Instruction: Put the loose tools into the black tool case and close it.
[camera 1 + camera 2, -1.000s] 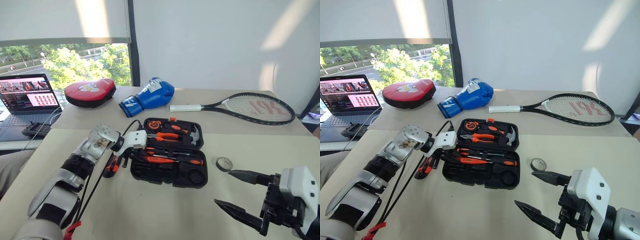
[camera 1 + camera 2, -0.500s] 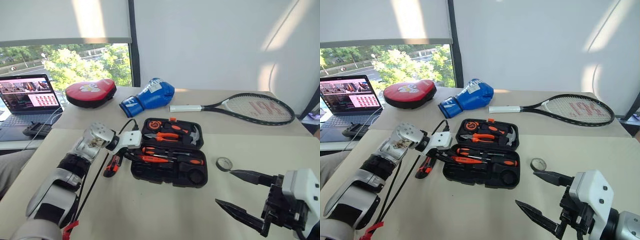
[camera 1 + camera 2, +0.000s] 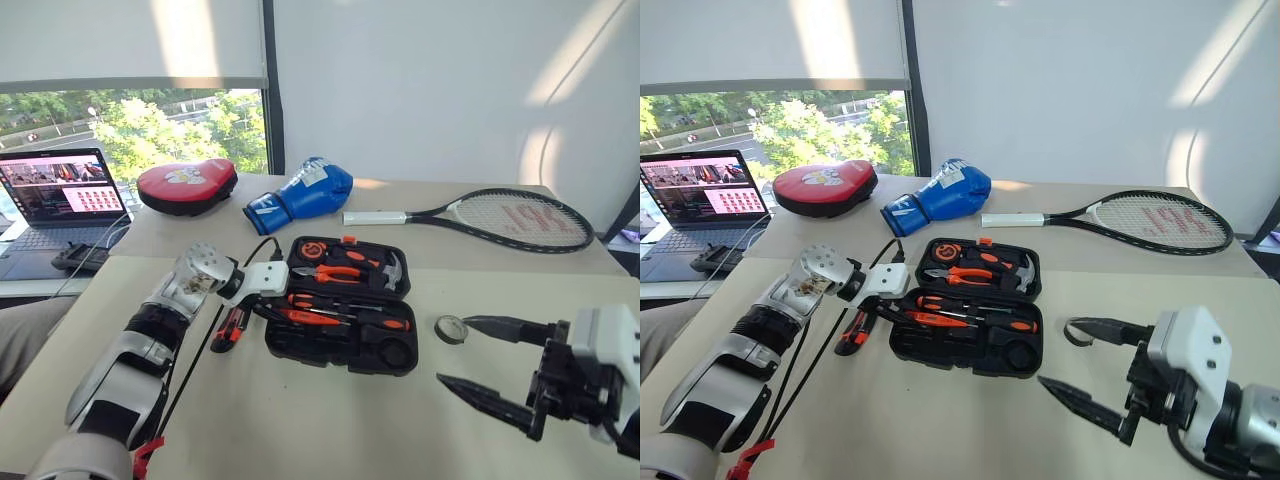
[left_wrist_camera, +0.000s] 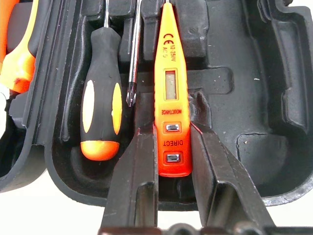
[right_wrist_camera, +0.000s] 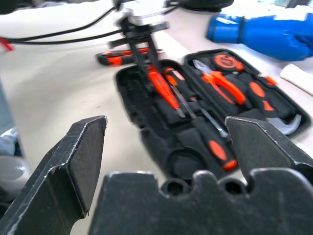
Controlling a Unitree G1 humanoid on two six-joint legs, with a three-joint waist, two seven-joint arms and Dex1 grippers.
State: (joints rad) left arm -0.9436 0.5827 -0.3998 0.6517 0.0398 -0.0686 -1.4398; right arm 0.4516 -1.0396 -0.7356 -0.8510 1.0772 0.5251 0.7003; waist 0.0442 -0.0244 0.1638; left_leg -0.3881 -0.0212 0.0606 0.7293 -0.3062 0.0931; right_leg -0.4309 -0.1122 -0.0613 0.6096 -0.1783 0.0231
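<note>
The black tool case point(image 3: 342, 305) lies open in the middle of the table point(image 3: 300, 420), with pliers point(image 3: 335, 272), a hammer point(image 3: 391, 268) and screwdrivers already in its slots. The left gripper point(image 4: 173, 161) reaches into the near left end of the case and pinches an orange tester screwdriver point(image 4: 169, 93) between its two fingers point(image 4: 139, 166) — the tool's butt end sits tight between them, and its tip points off along the slot. Right beside it in the case lies a screwdriver with a black-and-orange handle point(image 4: 100, 110) (and a thin bare shaft between the two).

A utility knife point(image 3: 231, 327) lies on the table just left of the case, still outside it. A small tape roll point(image 3: 450, 329) sits on the table to the right of the case.

The right gripper point(image 3: 495, 360) hangs over the table near the tape roll, its two black fingers spread wide — nothing is in them.

Farther back lie a tennis racket point(image 3: 500, 214), a blue boxing glove point(image 3: 305, 190), a red pad point(image 3: 186, 184) and a laptop point(image 3: 60, 200).
</note>
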